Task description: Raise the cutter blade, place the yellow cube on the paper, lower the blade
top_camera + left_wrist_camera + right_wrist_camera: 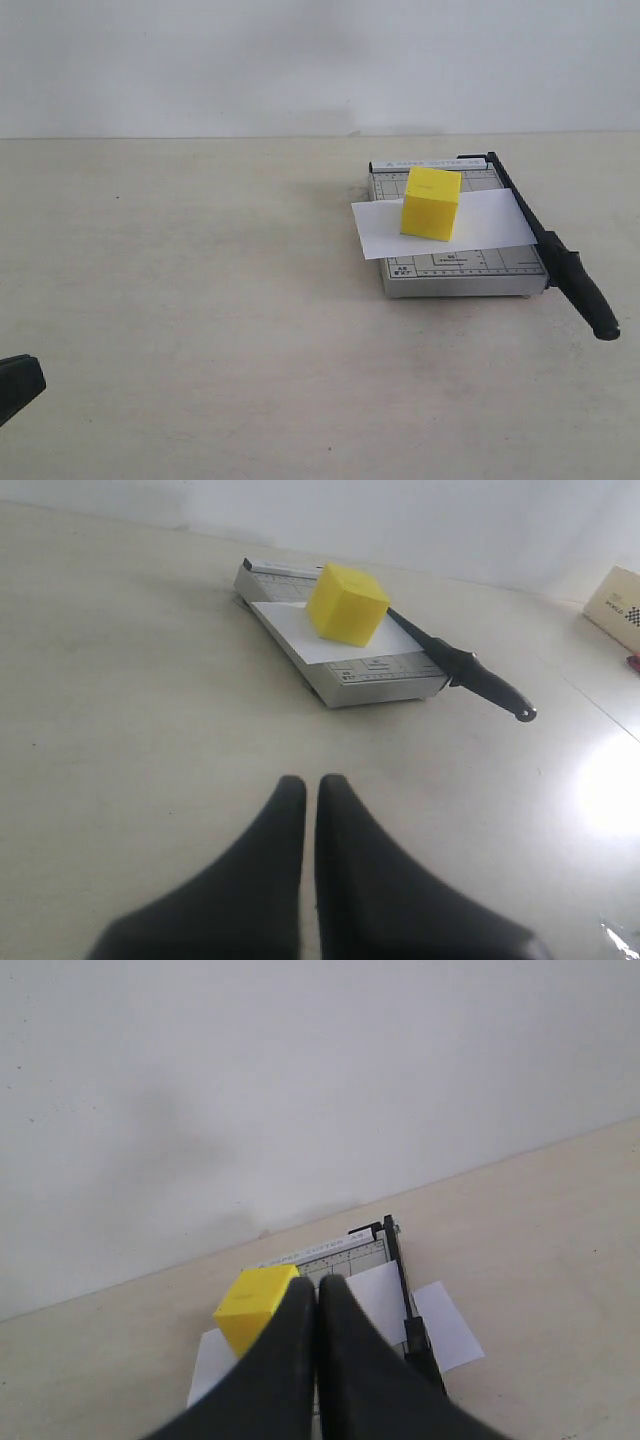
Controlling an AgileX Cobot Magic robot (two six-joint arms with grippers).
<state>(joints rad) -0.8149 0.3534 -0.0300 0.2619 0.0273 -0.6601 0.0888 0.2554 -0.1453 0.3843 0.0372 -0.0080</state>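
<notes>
Exterior view: the trimmer [455, 272] sits right of centre on the table [200, 300], and the blade [555, 265] lies down flat along its right edge, long axis running from the far hinge to the near right, with the fat handle poking out past the front. The paper [385, 228] lies crosswise over the base, overhanging on the left, and the cube [431, 203] sits on it. Only a bit of the left gripper [15, 385] shows, low in the corner. Left wrist view: the left gripper [310, 785] has its fingers pressed together on nothing, well short of the trimmer (the handle points away to the side). Right wrist view: the right gripper [317, 1285] is closed too, empty, well short of the cube [252, 1300] and blade [400, 1270].
</notes>
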